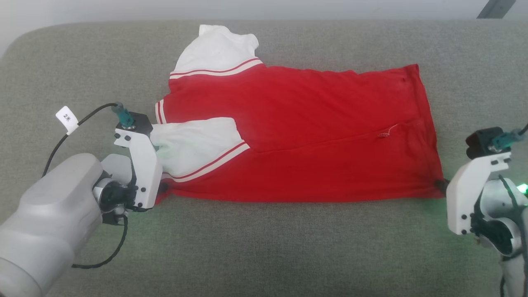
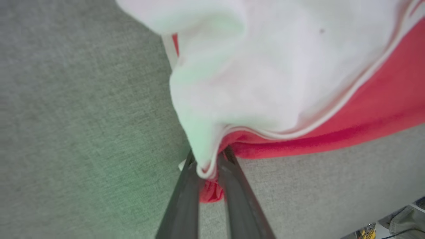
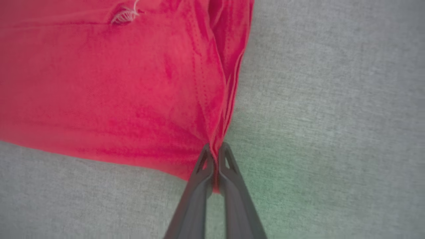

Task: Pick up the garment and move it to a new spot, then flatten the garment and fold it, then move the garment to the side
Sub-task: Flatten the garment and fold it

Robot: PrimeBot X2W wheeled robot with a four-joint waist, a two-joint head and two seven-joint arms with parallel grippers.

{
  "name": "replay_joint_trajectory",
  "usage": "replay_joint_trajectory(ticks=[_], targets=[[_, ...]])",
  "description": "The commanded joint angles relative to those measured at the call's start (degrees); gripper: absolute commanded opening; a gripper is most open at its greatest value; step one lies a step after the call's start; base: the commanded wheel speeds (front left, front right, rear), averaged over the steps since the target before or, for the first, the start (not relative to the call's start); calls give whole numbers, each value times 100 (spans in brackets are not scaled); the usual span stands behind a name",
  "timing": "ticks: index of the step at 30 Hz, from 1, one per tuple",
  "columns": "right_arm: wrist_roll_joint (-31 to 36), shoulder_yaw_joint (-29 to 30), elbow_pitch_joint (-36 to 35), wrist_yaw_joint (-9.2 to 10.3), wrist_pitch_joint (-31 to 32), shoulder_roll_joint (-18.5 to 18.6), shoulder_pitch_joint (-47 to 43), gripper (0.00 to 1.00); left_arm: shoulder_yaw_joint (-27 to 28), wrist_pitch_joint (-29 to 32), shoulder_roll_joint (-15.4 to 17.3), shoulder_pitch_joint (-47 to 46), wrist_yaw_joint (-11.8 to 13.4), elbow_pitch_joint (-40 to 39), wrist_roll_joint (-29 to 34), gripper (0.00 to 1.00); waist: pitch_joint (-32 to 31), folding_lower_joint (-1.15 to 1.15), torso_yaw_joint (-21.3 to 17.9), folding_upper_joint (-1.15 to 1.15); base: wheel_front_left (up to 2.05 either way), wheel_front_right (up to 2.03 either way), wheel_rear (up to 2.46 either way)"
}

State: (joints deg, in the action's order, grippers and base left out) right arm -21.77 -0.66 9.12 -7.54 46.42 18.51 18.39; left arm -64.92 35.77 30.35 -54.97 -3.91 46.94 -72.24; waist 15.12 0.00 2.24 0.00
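A grey woven surface runs across the frame, its corner rounded at the upper left. Faint green light tints it at lower right (and lower left in the left wrist view). A pale wall lines the top edge, with a dark slanted bar at the upper right. Blurred grey and yellow clutter sits at the left wrist view's lower right corner.

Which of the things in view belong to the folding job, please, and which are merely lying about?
In the job: garment, left gripper pinching its shoulder corner, right gripper pinching its hem corner.
Not part of it: grey padded surface, black cable, white tag.
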Motion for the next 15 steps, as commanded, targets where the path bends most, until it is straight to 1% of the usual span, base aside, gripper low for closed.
replay_joint_trajectory(ticks=[1, 6, 8, 11, 15], targets=[[-18, 40, -75, 9, 66, 85, -99, 0, -47, 46, 161, 108, 159, 69, -33, 0, -31, 0, 16, 0, 0, 0, 0], [-111, 74, -534, 10, 371, 290, -360, 0, -108, 318, 448, 219, 410, -410, -9, 0, -111, 0, 63, 0, 0, 0, 0], [-168, 110, -736, 10, 499, 367, -489, 0, -132, 403, 595, 275, 552, -706, 13, 0, -137, 0, 77, 0, 0, 0, 0], [-238, 184, -1015, 10, 688, 447, -725, 0, -146, 521, 803, 414, 839, -1251, -32, 0, -169, 0, 97, 0, 0, 0, 0], [-337, 313, -1327, 10, 972, 418, -1088, 0, -205, 663, 1114, 707, 1249, -2144, -82, 0, -168, 0, 111, 0, 0, 0, 0]])
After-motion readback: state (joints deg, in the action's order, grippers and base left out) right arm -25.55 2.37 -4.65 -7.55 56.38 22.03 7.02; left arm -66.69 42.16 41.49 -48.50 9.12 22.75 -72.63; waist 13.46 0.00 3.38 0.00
